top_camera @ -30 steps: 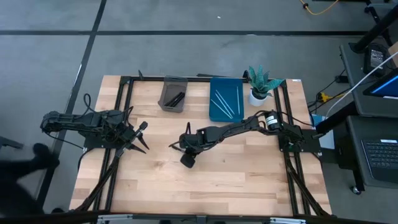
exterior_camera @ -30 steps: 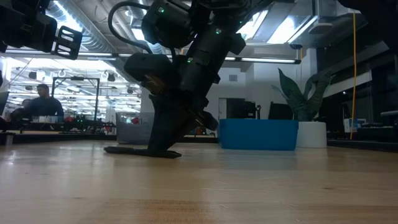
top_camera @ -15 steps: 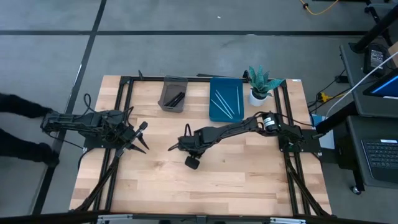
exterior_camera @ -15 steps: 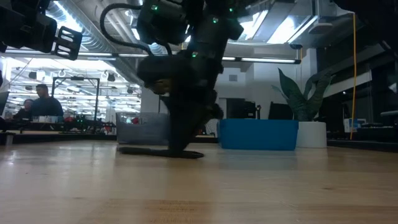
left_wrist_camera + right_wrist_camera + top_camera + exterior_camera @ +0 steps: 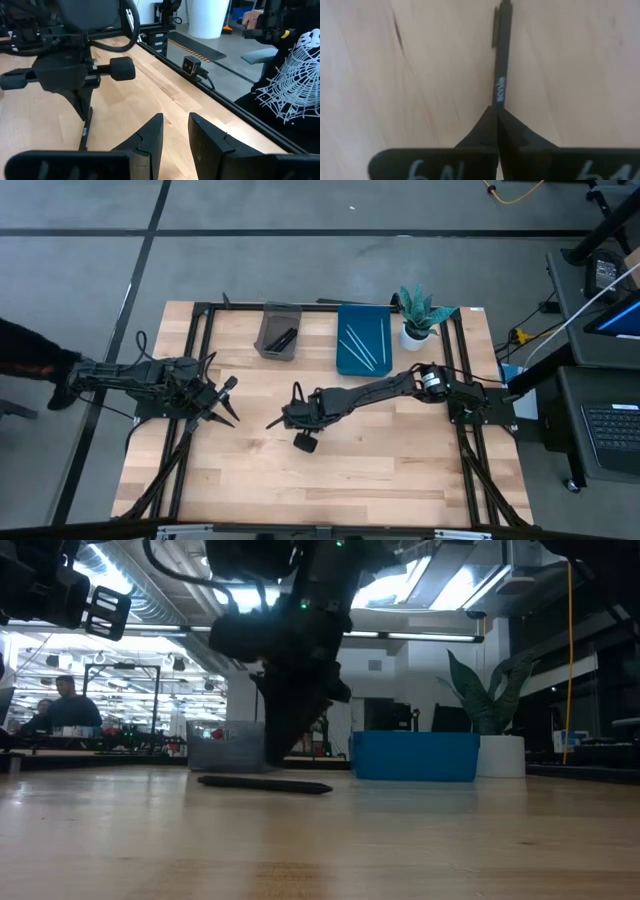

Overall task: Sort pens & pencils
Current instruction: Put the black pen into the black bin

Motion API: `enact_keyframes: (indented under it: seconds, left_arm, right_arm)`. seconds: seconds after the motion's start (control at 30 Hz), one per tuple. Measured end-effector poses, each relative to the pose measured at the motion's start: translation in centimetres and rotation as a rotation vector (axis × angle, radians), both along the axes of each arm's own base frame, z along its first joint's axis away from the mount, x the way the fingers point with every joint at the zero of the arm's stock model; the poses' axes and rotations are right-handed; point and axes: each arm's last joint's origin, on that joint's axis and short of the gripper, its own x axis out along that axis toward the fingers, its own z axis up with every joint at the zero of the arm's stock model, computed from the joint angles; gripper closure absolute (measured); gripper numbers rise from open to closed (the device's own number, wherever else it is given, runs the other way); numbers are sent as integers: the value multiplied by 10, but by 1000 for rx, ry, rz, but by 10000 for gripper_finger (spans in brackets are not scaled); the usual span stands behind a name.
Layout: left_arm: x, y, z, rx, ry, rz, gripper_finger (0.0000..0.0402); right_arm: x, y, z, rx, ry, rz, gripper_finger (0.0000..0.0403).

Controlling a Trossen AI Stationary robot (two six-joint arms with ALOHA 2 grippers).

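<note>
The right gripper (image 5: 497, 112) stood a little above the table, its fingers (image 5: 481, 131) closed together over a black pen (image 5: 501, 60). The pen lay flat on the table (image 5: 420, 840) and ran straight out ahead of the fingertips. With a grip at the pen's end, not its middle, the far end would likely droop or swing on lifting. In my judgement a slow, level lift was called for once the pen was held, with the pinch checked before travel. Beyond the gripper, toward the table's far edge, stood a grey bin (image 5: 279, 330) holding dark pens and a blue tray (image 5: 363, 340) holding pale sticks; the black pen belonged in the grey bin. The left gripper (image 5: 226, 400) waited well to the side, fingers parted and empty.
</note>
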Motion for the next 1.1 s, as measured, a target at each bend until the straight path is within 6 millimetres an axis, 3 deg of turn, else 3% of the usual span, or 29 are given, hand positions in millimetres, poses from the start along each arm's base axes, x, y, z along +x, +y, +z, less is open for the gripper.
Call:
enact_keyframes:
  seconds: [0.33, 0.5, 0.63, 0.8, 1.1]
  left_arm:
    - [1, 0, -5, -21, 23, 6, 316]
    - [6, 1, -14, -10, -31, 57, 316]
    - [9, 2, -10, -5, -108, 104, 316]
    - [15, 5, -12, -21, -69, 231, 316]
    - [38, 4, -10, 1, -46, 256, 316]
  right_arm:
    - [-4, 4, 17, -78, 38, -27, 401]
    - [-8, 5, 48, -239, 44, -50, 402]
    - [-16, 9, 81, -471, 16, -100, 402]
    - [-39, 28, 110, -734, -4, -163, 399]
    - [-56, 62, 130, -867, -156, -162, 389]
